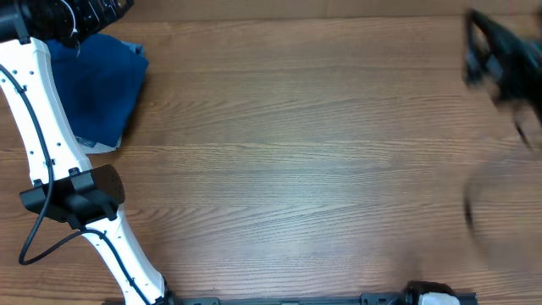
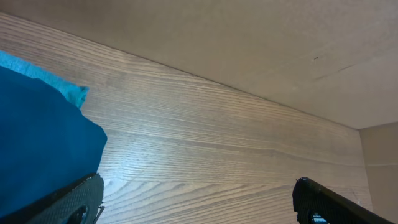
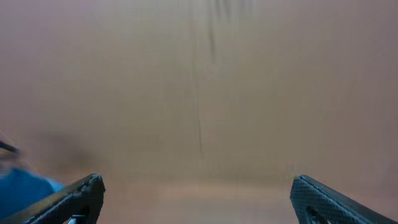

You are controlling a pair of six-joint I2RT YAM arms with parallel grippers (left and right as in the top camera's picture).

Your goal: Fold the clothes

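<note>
Clothes, one plain royal-blue soft garment on top of teal and whitish ones, lie folded at the overhead's upper left on the wood-grain table [image 1: 296,169], beneath the left gripper [image 2: 199,208], jaws wide apart, empty. The left wrist view catches only the stack's corner. The right gripper [image 3: 196,202], blurred at upper right, gapes too.

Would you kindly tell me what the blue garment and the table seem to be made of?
The blue garment looks like soft, thin matte cloth, perhaps cotton: it lies in limp folds. The table shows streaky wood grain with a dull sheen, wood or laminate.
</note>
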